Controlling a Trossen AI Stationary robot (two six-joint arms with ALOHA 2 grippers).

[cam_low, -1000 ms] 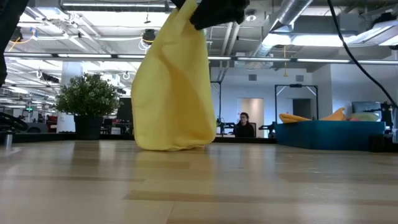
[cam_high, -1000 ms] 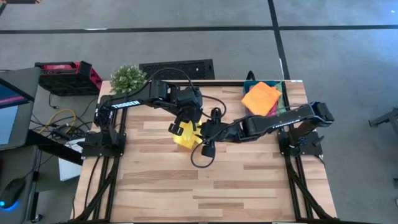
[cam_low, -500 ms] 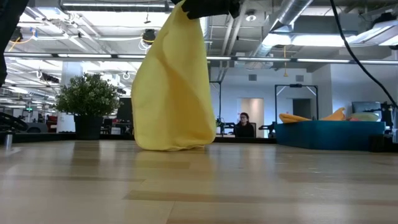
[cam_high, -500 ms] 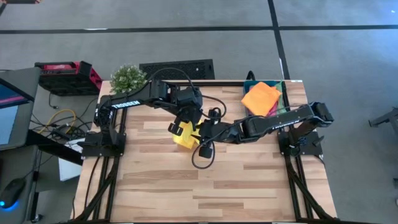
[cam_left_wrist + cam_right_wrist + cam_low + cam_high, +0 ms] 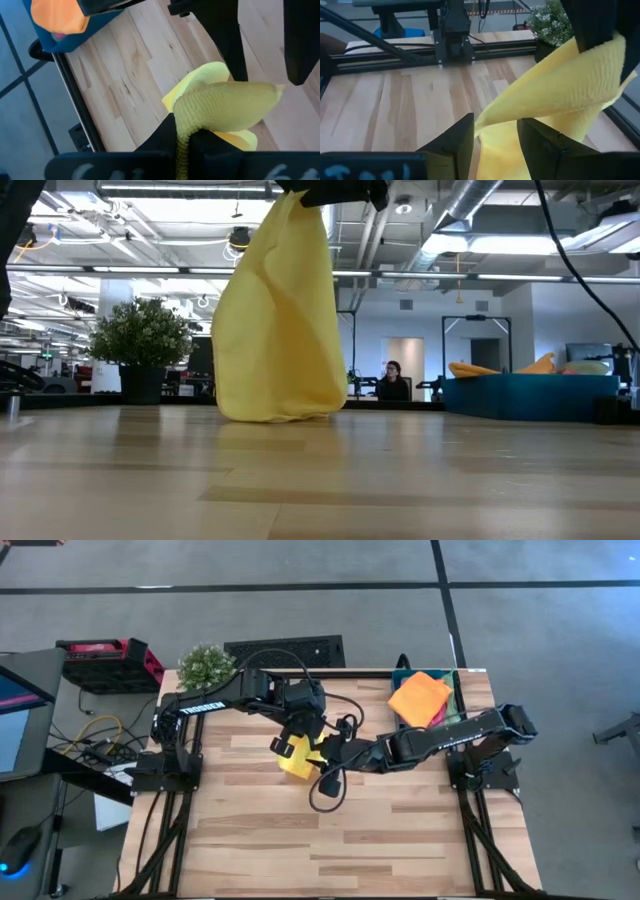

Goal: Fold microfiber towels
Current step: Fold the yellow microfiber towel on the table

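Yellow towel (image 5: 278, 320) hangs pinched in left end effector (image 5: 298, 743); right end effector (image 5: 326, 752) spread beside it.

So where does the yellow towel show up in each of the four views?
High view: yellow towel at table centre, between both grippers.
Low view: hanging left of centre, its bottom touching the table.
Left wrist view: bunched between the left gripper fingers.
Right wrist view: draped at right, an edge running between the right gripper fingers.
Shared landmark: potted plant, also in low and right wrist views.
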